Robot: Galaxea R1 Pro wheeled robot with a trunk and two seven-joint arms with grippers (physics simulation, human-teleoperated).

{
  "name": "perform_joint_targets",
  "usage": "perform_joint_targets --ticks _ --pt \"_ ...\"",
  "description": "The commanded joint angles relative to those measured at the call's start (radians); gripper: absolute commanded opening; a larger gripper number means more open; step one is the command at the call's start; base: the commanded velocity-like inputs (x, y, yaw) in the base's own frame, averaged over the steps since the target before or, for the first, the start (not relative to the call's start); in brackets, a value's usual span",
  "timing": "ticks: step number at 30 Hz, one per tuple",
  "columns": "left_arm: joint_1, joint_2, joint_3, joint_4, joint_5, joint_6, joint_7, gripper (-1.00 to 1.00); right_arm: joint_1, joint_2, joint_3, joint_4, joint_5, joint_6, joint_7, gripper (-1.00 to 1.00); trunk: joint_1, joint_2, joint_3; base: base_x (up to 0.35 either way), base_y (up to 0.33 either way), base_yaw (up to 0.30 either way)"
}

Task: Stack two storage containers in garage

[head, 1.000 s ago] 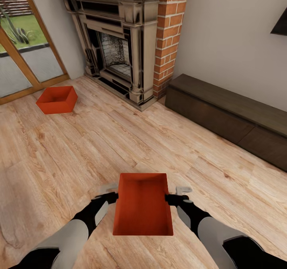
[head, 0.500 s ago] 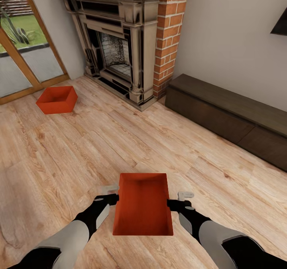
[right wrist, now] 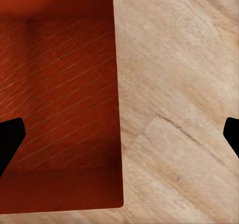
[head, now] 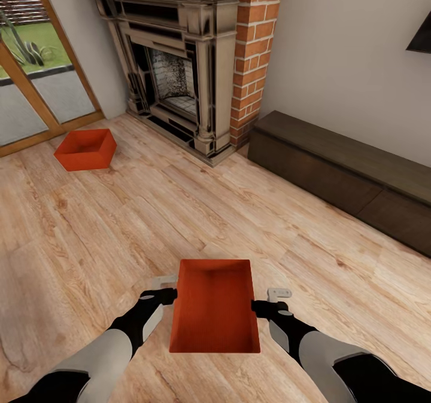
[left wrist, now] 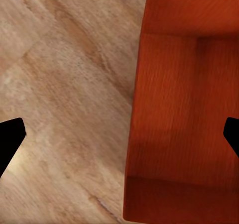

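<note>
Two spread end effectors, left (head: 163,289) and right (head: 270,300), are straddling one storage container's (head: 214,313) walls; closing, then lifting, is called for.

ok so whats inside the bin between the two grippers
Nothing: the near storage container shows only its bare red-orange bottom and inner walls. The wood plank floor directly beneath it is covered by its base.

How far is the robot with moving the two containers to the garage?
Nothing is delivered yet: both bins sit on the light wood plank floor of the living room. In hand: the open left gripper and right gripper straddle the side walls of the near red-orange open-top bin. Left: grasping it, carrying it, fetching the far red-orange bin near the fireplace, stacking.
</note>
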Motion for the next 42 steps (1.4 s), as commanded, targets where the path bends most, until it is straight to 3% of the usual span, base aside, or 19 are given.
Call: perform_joint_targets --ticks 1,11,15,20,30,42 --pt "0.000 0.000 -0.004 -0.002 0.009 0.005 0.005 1.00 -0.001 0.000 0.009 0.001 -0.010 -0.004 -0.003 1.00 0.000 0.000 -0.001 0.000 0.000 0.000" --pt "0.000 -0.001 -0.008 0.011 0.008 0.006 0.005 1.00 -0.001 0.006 0.009 0.005 -0.009 -0.004 -0.002 1.00 0.000 0.000 -0.001 0.000 0.000 0.000" --pt "0.000 -0.005 -0.008 0.022 0.008 0.007 0.005 1.00 -0.001 0.012 0.010 0.051 -0.008 -0.009 -0.003 1.00 0.000 0.000 -0.001 0.000 0.000 0.000" --pt "0.000 -0.010 -0.005 0.102 0.010 0.006 0.006 1.00 0.004 0.014 0.009 0.065 -0.009 -0.009 -0.002 1.00 0.000 0.000 -0.001 0.000 0.000 0.000" --pt "0.000 -0.027 -0.002 0.132 0.011 0.006 0.006 1.00 0.009 0.012 0.009 0.069 -0.008 -0.010 -0.002 1.00 0.000 0.000 -0.001 0.000 0.000 0.000" --pt "0.000 -0.021 -0.001 0.155 0.017 0.005 0.006 1.00 0.009 0.012 0.009 0.068 -0.007 -0.006 -0.003 1.00 0.000 0.000 -0.001 0.000 0.000 0.000"
